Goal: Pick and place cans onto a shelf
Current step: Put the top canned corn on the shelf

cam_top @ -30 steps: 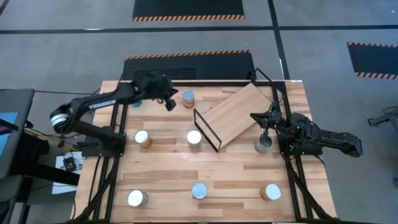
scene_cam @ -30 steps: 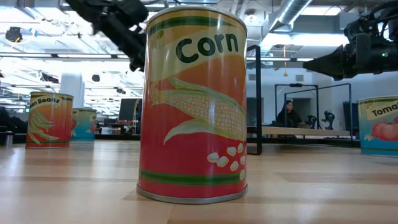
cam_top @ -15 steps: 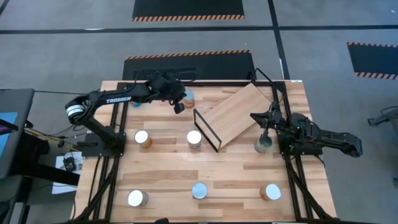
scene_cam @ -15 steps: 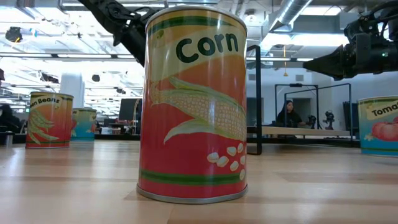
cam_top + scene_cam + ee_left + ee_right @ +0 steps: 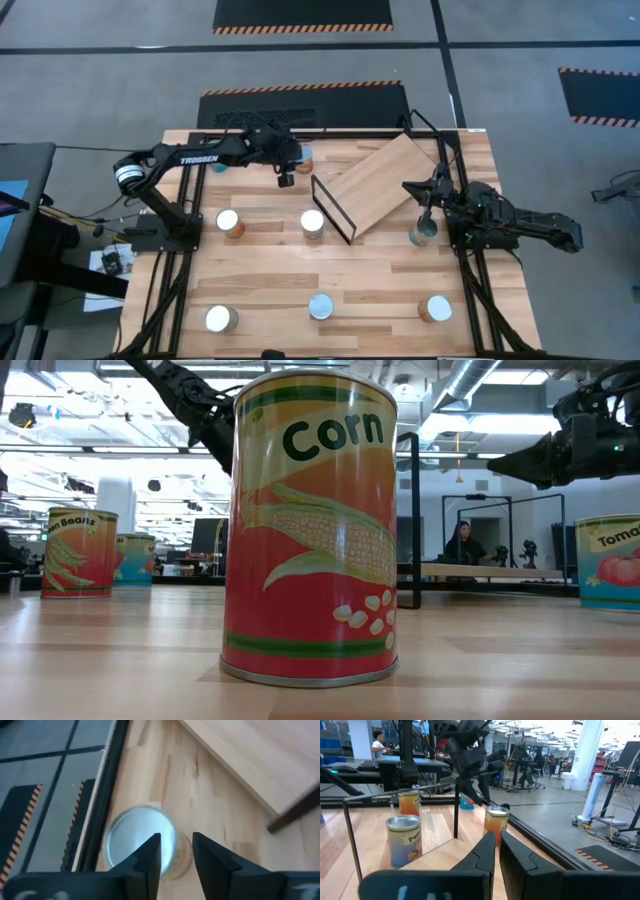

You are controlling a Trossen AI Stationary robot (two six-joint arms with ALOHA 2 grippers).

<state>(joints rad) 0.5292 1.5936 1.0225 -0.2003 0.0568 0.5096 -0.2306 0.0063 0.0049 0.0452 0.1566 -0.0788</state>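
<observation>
Left arm [image 5: 190,160]: matte black jointed links, white TROSSEN lettering on the forearm at upper left of the high view; a silver-white ring joint [image 5: 124,173] at its elbow; thin cables trailing off the table's left edge. Right arm [image 5: 520,225] at right centre: black, bulkier housings, loose wire loops near the wrist. Left gripper [image 5: 175,857]: two dark wedge-shaped fingers with angular faceted faces; right gripper [image 5: 495,851] alike, glossy black.

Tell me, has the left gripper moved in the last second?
Yes. In the high view the left gripper has swung along the table's far edge toward the shelf, now over the can there.
</observation>
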